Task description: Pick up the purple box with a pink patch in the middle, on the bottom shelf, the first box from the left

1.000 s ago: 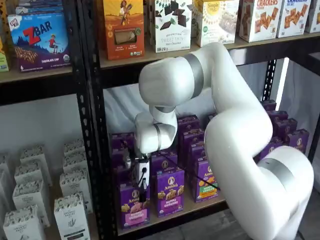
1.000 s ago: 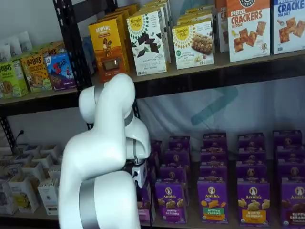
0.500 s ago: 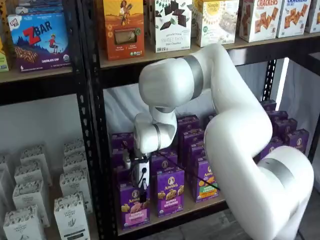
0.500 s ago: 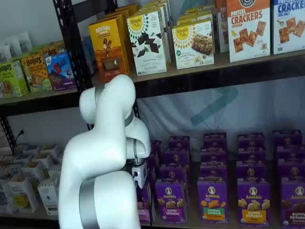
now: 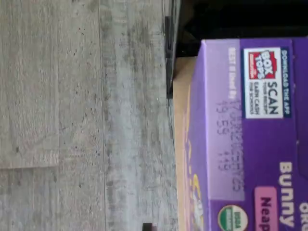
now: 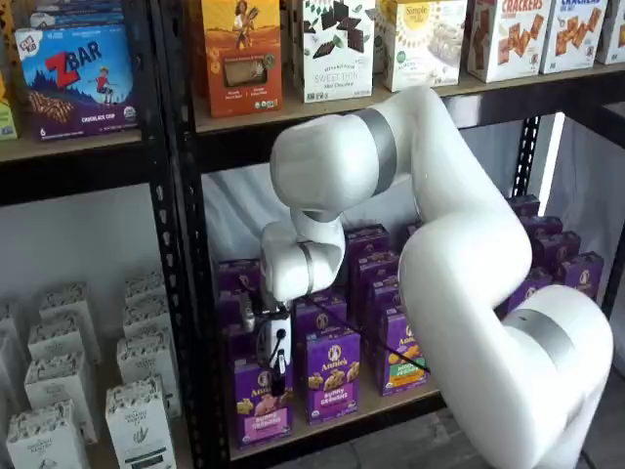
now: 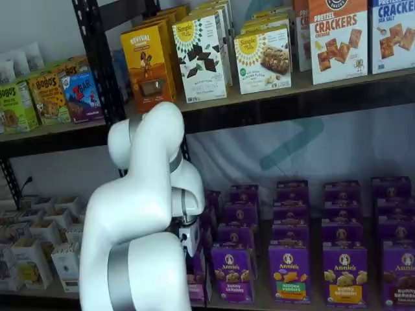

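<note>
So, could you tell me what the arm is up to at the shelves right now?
The white arm is reaching down to the bottom shelf, with its gripper right at the top of the purple box with the pink patch, at the front of the end row. The wrist view shows that box's top close up. The fingers are seen edge-on against the box, so whether they have closed on it cannot be told. The box stands on the shelf, not lifted.

Soft, even indoor light in both shelf views — faint shadows beneath the boards, no glare — while the wrist view looks slightly blurred.
</note>
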Motion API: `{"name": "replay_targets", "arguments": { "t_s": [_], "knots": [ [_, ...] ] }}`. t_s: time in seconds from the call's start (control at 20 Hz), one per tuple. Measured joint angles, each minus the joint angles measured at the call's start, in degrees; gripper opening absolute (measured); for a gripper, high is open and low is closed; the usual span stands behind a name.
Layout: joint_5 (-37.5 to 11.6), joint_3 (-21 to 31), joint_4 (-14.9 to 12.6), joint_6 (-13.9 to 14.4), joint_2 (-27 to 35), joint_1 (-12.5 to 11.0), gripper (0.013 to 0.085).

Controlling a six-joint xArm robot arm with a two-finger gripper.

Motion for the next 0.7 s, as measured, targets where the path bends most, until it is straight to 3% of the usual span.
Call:
{"name": "replay_targets", "arguments": {
  "t_s": [0.2,0.55,0.7],
  "knots": [
    [-0.3,-0.1,0.0,0.1,0.2,0.1,0.065],
    [-0.1,-0.6,0.0,0.3,0.6,0.3,0.049],
    [-0.2,-0.7,-0.4,0.7,0.7,0.3,0.049]
  ]
}}
